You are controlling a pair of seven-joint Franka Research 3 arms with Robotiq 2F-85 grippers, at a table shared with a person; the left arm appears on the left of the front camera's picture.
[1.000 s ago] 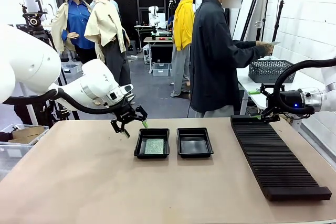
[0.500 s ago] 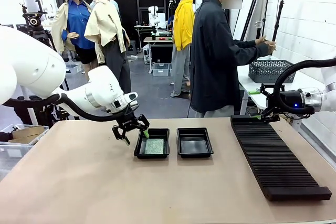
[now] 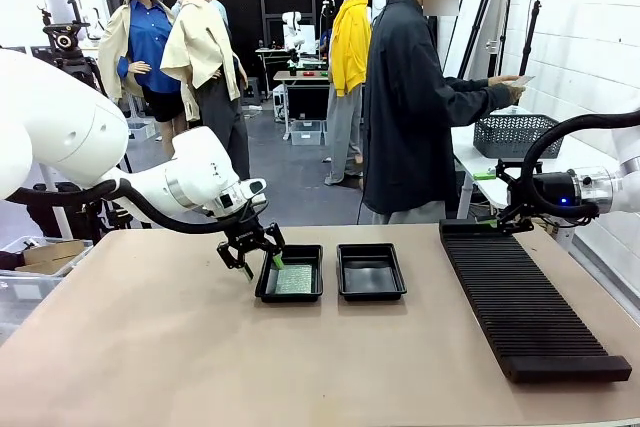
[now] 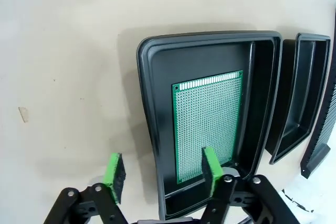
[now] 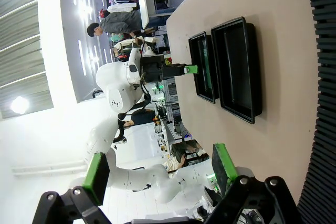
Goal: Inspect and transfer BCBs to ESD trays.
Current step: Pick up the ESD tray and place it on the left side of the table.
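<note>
On the pale brown desk (image 3: 150, 347), the left arm's black pincer (image 3: 261, 266) (image 4: 161, 171) hangs low at the left edge of a shallow glossy black rectangular plastic tray (image 3: 289, 298) (image 4: 144, 77). Its green pads stand apart, straddling that tray's left rim: one is over the bare desk, the other inside the tray, and neither grips anything. A thin flat green circuit board (image 3: 294, 279) (image 4: 207, 119) dotted with holes lies flat on this tray's floor. Just to the right, close beside it, sits a second black tray (image 3: 371, 272) (image 5: 239, 66) of the same kind. Behind it, at the far side, stands a person in a dark shirt (image 3: 410, 107). Farther right, a long ribbed black slotted rack (image 3: 530, 307) (image 5: 320, 77) runs from near to far. The right arm's pincer (image 3: 497, 221) (image 5: 159, 173) hovers at the rack's far end, spread wide with nothing between its pads.
</note>
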